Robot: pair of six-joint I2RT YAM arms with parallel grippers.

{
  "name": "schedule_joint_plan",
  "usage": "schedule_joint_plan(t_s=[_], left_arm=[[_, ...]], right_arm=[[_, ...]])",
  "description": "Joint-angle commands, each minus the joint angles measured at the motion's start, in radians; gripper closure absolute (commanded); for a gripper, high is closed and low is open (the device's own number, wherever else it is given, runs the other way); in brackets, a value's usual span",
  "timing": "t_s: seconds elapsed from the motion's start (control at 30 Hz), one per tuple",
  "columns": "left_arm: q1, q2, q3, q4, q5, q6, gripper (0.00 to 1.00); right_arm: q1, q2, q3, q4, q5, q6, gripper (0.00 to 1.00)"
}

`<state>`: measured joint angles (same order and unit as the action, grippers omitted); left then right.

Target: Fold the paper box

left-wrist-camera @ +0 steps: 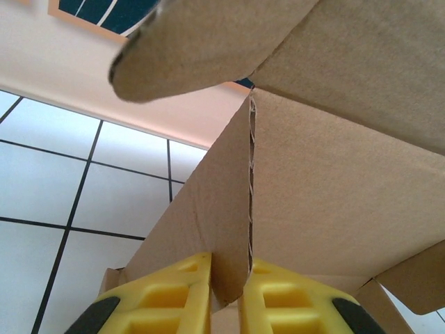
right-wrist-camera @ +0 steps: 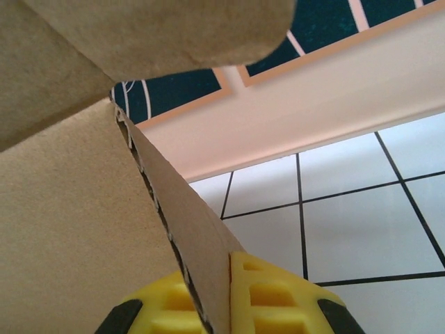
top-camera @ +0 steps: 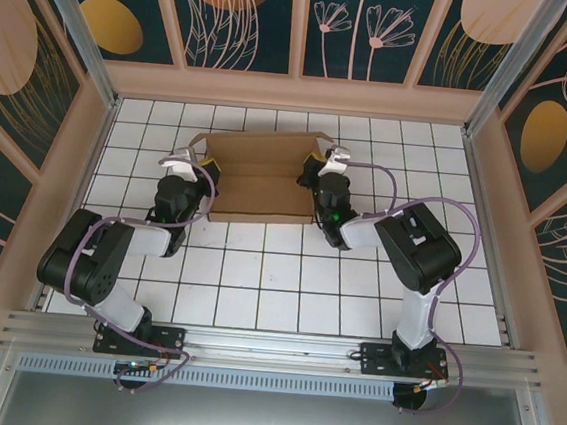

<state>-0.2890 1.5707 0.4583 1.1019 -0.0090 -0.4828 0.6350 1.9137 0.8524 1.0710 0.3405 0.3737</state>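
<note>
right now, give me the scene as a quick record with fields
box: paper box, brown corrugated cardboard, partly folded, flaps raised
position: far middle of the white tiled table
left gripper: part open around a panel at the box's left end
right gripper: shut on a panel at the box's right end

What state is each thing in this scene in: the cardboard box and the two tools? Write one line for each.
cardboard box: partly folded, not yet closed, lying on the tiled table with a side flap raised at each end.
left tool: part open, with an upright flap of the cardboard box between its fingers.
right tool: shut, pinching the upright flap at the other end.
</note>
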Motion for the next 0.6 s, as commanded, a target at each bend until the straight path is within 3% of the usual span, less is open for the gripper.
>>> schedule_joint_plan(t_s=[0.0, 0.57], left_arm=[[-0.020, -0.011, -0.037, -0.007, 0.077, -0.030, 0.84], [-0.020, -0.027, -0.110, -0.034, 0.064, -0.100, 0.85]], right_arm=[[0.027, -0.033, -0.057, 0.000, -0.118, 0.017, 1.00], [0.133, 0.011, -0.120, 0.039, 0.112, 0.112, 1.00]])
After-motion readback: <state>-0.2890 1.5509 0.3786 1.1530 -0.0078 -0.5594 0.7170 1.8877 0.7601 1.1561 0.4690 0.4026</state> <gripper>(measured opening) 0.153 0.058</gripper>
